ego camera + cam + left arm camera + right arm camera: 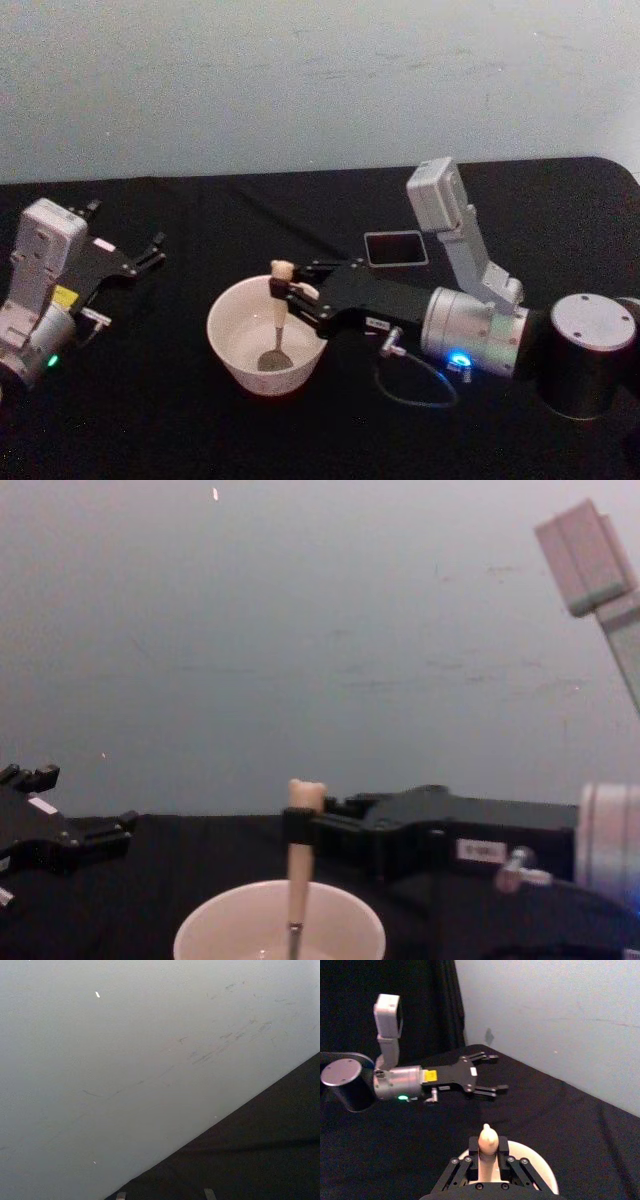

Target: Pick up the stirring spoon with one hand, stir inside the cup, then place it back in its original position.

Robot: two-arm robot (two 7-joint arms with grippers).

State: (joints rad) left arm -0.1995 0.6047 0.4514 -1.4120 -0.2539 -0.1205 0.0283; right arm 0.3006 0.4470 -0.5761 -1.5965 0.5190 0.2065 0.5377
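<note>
— Where is the spoon (277, 328)?
— I have my right gripper (283, 290) clenched on its handle. It stands upright, bowl down inside the cup (216, 335), mid-table.
— And the left gripper (125, 230)?
— Resting at the left, fingers spread.

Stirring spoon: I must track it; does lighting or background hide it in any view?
Head view: the stirring spoon handle nearly merges with the cream cup; its bowl shows dark. Chest view: handle clear against the dark table. Right wrist view: top clear against the right gripper.
</note>
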